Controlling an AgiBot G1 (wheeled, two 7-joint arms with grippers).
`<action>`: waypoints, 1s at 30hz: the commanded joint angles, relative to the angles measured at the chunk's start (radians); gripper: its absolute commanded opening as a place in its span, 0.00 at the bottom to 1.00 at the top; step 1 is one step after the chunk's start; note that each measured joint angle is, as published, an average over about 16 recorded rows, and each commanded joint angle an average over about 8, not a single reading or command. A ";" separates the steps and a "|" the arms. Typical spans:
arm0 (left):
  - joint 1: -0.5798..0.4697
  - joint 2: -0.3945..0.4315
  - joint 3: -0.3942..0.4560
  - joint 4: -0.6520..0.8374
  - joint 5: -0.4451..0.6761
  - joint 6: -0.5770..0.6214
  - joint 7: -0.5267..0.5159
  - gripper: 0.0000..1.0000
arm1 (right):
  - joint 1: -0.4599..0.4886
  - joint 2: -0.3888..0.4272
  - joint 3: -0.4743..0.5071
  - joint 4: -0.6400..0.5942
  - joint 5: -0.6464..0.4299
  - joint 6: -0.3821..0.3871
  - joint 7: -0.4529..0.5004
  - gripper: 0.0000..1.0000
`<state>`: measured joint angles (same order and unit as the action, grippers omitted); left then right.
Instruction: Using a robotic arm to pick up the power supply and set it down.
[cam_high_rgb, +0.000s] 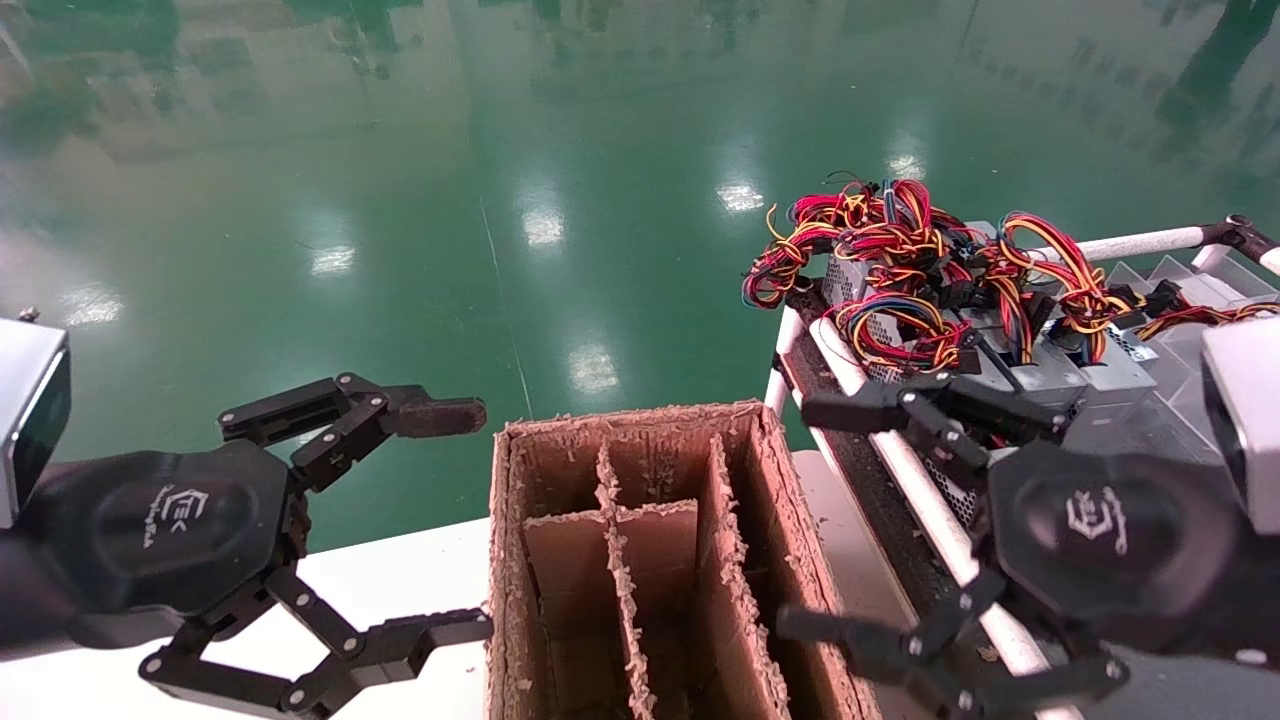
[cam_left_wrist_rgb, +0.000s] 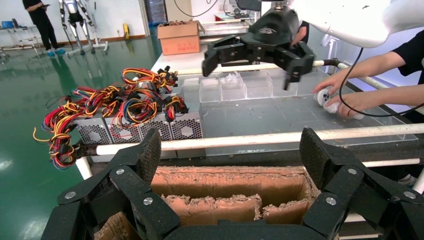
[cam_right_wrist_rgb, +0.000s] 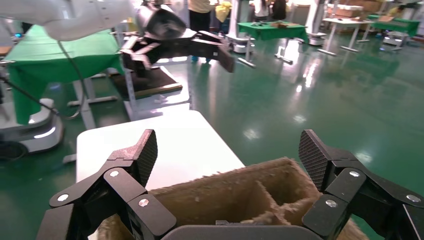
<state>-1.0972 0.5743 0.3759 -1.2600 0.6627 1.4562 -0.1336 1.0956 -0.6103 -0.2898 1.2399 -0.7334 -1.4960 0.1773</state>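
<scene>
Several alike grey power supplies (cam_high_rgb: 1045, 375) lie in a row on the rack at the right, under tangled red, yellow and black wires (cam_high_rgb: 900, 250). Their perforated fan grilles (cam_left_wrist_rgb: 186, 131) face the left wrist view. I cannot tell which unit is the task's power supply. My right gripper (cam_high_rgb: 797, 515) is open and empty, hanging near the rack's front rail, below the units and between rack and box. My left gripper (cam_high_rgb: 482, 518) is also open and empty, just left of the divided cardboard box (cam_high_rgb: 640, 520). Each wrist view looks across the box at the other arm's gripper.
The worn cardboard box (cam_right_wrist_rgb: 240, 195) with inner dividers stands on a white table (cam_right_wrist_rgb: 165, 145). A white pipe rail (cam_left_wrist_rgb: 250, 140) fronts the rack. Clear plastic trays (cam_left_wrist_rgb: 240, 87) sit behind the units. A person's hands (cam_left_wrist_rgb: 340, 97) hold a white object on the rack.
</scene>
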 joint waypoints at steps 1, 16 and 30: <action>0.000 0.000 0.000 0.000 0.000 0.000 0.000 1.00 | -0.012 -0.001 0.006 0.025 0.002 0.000 0.006 1.00; 0.000 0.000 0.000 0.000 0.000 0.000 0.000 1.00 | -0.027 -0.001 0.014 0.054 0.004 0.001 0.012 1.00; 0.000 0.000 0.000 0.000 0.000 0.000 0.000 1.00 | -0.022 -0.001 0.011 0.044 0.004 0.001 0.011 1.00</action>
<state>-1.0970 0.5742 0.3758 -1.2598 0.6626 1.4559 -0.1336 1.0737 -0.6110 -0.2788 1.2844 -0.7292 -1.4953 0.1879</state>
